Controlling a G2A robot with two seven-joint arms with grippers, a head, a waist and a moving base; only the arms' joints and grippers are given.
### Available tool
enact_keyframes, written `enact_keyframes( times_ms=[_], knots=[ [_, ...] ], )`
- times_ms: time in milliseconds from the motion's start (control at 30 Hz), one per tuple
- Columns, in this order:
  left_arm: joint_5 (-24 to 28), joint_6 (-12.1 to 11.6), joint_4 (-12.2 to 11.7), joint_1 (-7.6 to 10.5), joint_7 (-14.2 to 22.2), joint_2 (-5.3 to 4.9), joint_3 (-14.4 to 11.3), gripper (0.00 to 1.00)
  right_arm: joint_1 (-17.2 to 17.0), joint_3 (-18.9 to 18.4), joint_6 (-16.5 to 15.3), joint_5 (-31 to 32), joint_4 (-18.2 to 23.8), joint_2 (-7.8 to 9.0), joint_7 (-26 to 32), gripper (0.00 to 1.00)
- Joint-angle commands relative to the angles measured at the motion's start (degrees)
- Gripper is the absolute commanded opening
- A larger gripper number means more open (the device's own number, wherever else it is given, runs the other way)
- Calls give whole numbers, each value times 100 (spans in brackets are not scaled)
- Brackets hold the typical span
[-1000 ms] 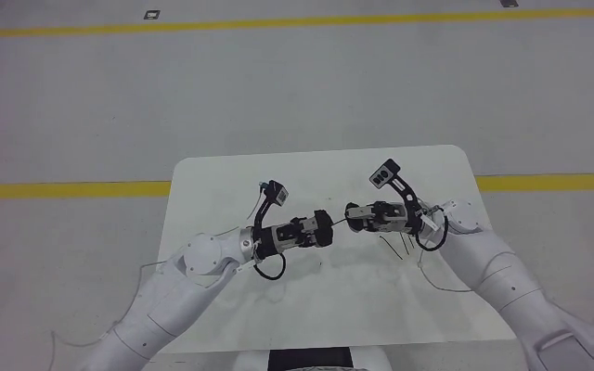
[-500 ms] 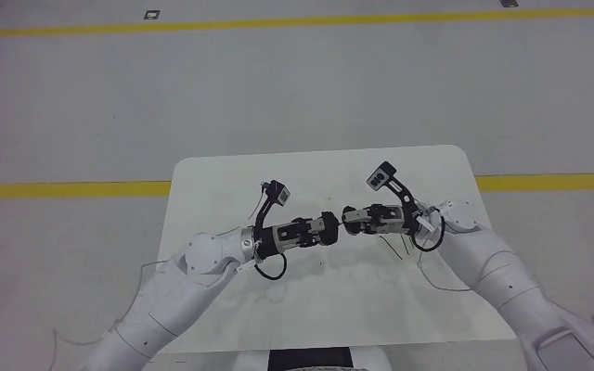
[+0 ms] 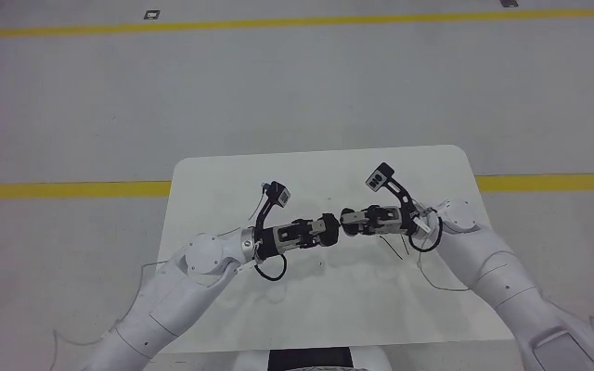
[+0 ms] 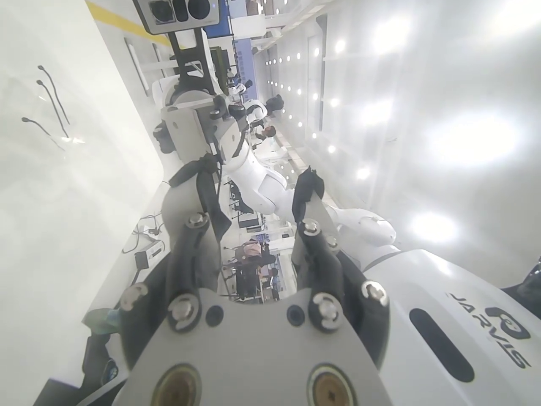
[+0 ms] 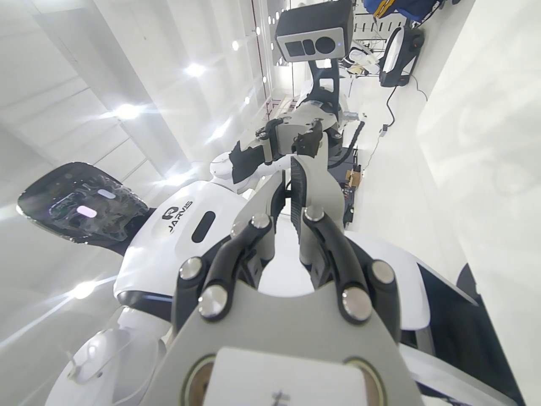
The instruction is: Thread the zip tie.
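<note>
Black zip ties (image 4: 55,99), 3, thin with small heads, left claw (image 4: 255,177) spread, right claw (image 5: 288,173) closed

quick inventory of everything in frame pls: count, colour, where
zip ties: three, dark, lying loose on the table beside the right arm
table: one, white, under both arms
floor lines: two, yellow, one far off, one running behind the table
floor markers: two, small and dark, by the far line
wrist cameras: two, black and grey, one on a stalk on each arm
left gripper: one, grey with black pads, open, above mid-table, tip to tip with the right
right gripper: one, same colours, shut, facing the left one
</note>
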State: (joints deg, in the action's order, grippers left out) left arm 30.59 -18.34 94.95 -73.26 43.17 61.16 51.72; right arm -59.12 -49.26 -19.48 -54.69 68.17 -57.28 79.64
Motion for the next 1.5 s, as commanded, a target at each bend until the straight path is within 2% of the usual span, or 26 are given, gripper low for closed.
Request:
enact_keyframes(
  times_ms=[0, 700, 1000, 1467],
  knots=[
    [1, 4, 1, -1, -2, 2, 1, 36, -5, -9, 0, 17, 0, -9, 0, 0],
    [-16, 72, -60, 32, 13, 23, 4, 27, -28, 38, 0, 66, 30, -38, 0, 0],
    [0, 80, -93, 44, 33, 33, 3, 15, -35, 39, 0, 80, 70, -26, 0, 0],
    [-5, 90, -153, 58, 66, 51, -29, 14, -81, -24, 0, 83, 160, -11, 0, 0]
  ],
)
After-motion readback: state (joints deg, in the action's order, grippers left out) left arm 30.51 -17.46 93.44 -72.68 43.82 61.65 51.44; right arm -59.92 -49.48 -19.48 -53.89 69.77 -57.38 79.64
